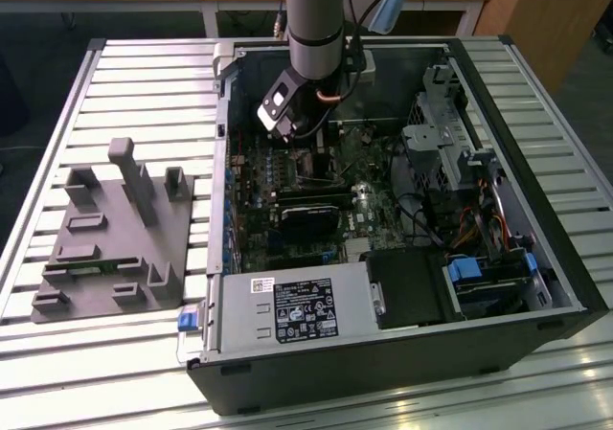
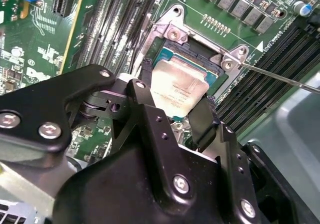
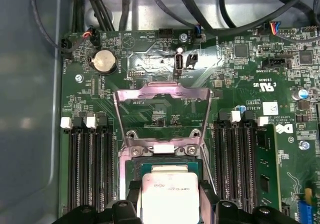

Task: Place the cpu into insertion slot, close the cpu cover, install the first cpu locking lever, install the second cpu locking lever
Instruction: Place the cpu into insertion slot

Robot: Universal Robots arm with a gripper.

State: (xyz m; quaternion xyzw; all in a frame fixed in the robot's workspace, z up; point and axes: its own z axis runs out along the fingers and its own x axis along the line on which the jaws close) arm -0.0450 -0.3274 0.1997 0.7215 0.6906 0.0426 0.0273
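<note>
The cpu (image 2: 177, 87) is a pale silvery square that sits over the insertion slot (image 2: 196, 51), whose dark rim shows around its far edges. My gripper (image 2: 172, 108) has its black fingers (image 2: 202, 118) against two opposite sides of the chip, shut on it. In the first wrist view the cpu (image 3: 167, 196) lies between the fingers (image 3: 132, 204), and the cpu cover (image 3: 161, 91) stands swung open beyond the insertion slot (image 3: 165, 162). A thin locking lever (image 2: 280, 79) juts out beside the socket. In the exterior view the gripper (image 1: 287, 128) reaches down into the open computer case.
Black memory slots (image 3: 90, 169) flank the socket on both sides. A grey power supply box (image 1: 297, 310) with a white label sits at the case front, and a drive cage (image 1: 450, 152) and cables lie toward the exterior view's right. A grey fixture (image 1: 115, 229) rests on the slatted table.
</note>
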